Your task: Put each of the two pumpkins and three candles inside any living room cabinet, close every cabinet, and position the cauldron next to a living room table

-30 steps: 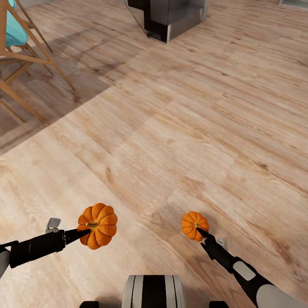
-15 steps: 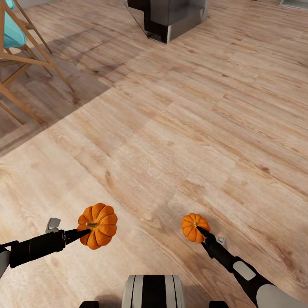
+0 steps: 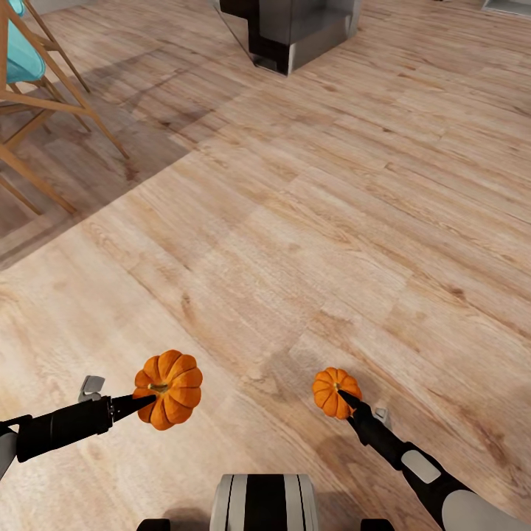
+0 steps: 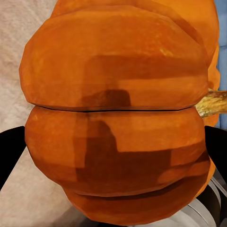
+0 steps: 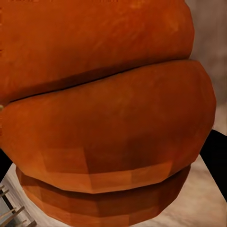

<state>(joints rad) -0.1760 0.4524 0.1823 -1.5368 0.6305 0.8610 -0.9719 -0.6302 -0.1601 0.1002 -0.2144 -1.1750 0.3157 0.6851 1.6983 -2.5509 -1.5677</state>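
A ribbed bright-orange pumpkin (image 3: pixel 169 389) is clamped in the left gripper (image 3: pixel 144 402), and a smaller-looking orange pumpkin (image 3: pixel 335 391) in the right gripper (image 3: pixel 346 403). Both are held low over the pale wood plank floor (image 3: pixel 310 221). Of the 2 arms neither can be judged nearer a cabinet.

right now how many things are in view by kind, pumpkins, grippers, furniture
pumpkins: 2, one in the left gripper, one in the right gripper
grippers: 2
chairs: 1, wooden with a teal seat
dark grey blocks: 1
total: 6
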